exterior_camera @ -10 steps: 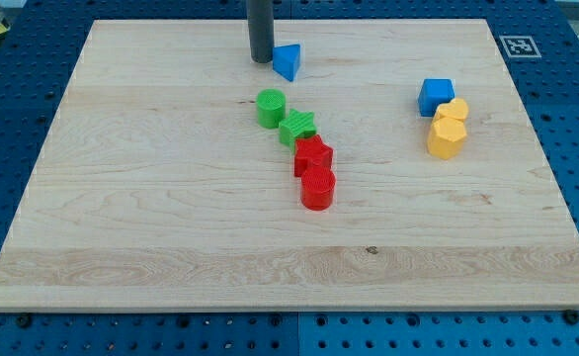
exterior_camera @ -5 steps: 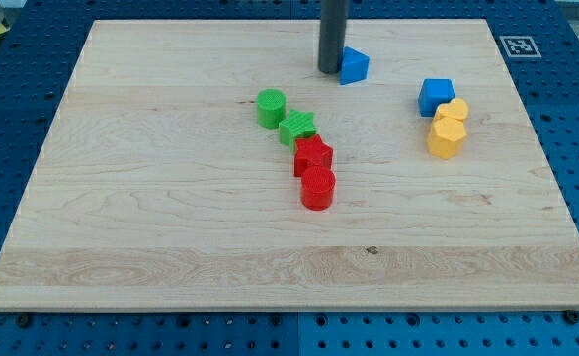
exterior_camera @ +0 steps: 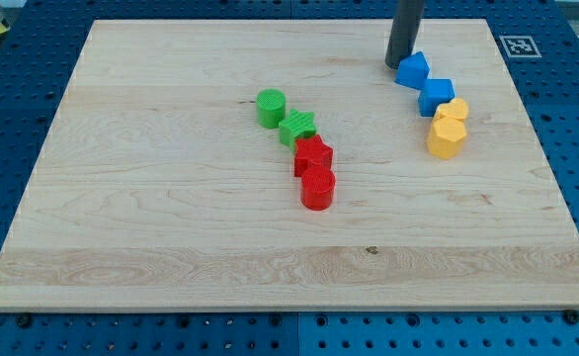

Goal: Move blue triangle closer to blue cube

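Resting on the wooden board [exterior_camera: 171,227] at its far right, my tip [exterior_camera: 397,65] touches the left side of the blue triangle [exterior_camera: 413,68]; a plain rod, no fingers, holding nothing. Blue triangle sits against the far-left corner of the blue cube [exterior_camera: 436,96].

Count: two blue, two yellow, two green, two red.

Yellow blocks [exterior_camera: 450,110] [exterior_camera: 445,137] run nearward from the cube. Near the centre: green cylinder [exterior_camera: 270,107], green star [exterior_camera: 296,129], red star [exterior_camera: 312,154], red cylinder [exterior_camera: 317,187], chained diagonally, well apart from the rod.
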`<control>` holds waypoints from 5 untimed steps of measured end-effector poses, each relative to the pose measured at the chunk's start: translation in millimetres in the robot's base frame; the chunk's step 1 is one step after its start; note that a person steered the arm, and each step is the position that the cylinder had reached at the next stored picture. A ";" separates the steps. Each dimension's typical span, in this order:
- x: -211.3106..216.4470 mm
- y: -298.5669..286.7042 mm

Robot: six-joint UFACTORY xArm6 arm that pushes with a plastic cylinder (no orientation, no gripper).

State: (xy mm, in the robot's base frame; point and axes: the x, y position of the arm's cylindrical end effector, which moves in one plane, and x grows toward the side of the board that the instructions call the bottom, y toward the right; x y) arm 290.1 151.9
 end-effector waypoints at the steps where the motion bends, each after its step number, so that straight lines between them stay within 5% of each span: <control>1: 0.0 13.8; 5: 28.4 17.3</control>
State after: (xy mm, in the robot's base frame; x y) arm 318.5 169.1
